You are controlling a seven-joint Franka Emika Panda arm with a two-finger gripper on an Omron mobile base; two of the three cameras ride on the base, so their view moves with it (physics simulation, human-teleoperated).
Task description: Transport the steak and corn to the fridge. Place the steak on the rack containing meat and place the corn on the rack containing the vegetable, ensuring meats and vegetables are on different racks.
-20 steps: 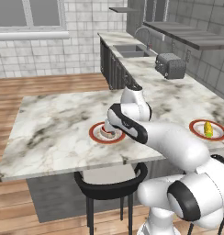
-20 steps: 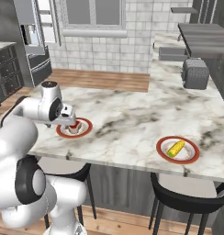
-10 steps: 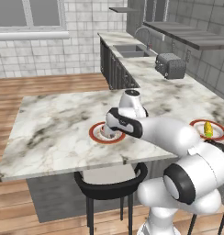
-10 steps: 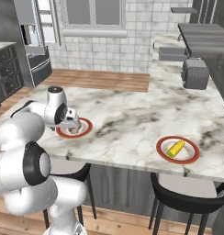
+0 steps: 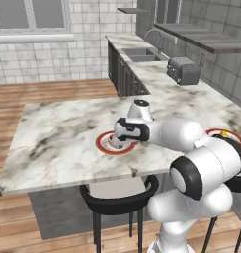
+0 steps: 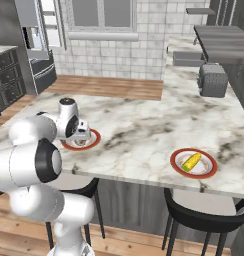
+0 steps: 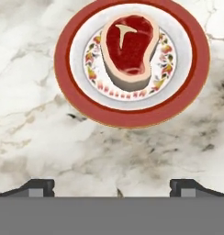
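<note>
Steak pickup step: gripper (image 7: 112,187) spread wide, empty, above the steak (image 7: 129,48) on its plate (image 7: 68,92); next move calls for centring and descent.

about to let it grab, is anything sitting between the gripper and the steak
Nothing visible does. In the hand view the steak lies alone on its plate, with bare marble counter between it and the open gripper.

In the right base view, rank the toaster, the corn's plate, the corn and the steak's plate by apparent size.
1. Corn's plate
2. Steak's plate, partly hidden by the arm
3. Toaster, farther off, so its real size is unsure
4. Corn
</note>
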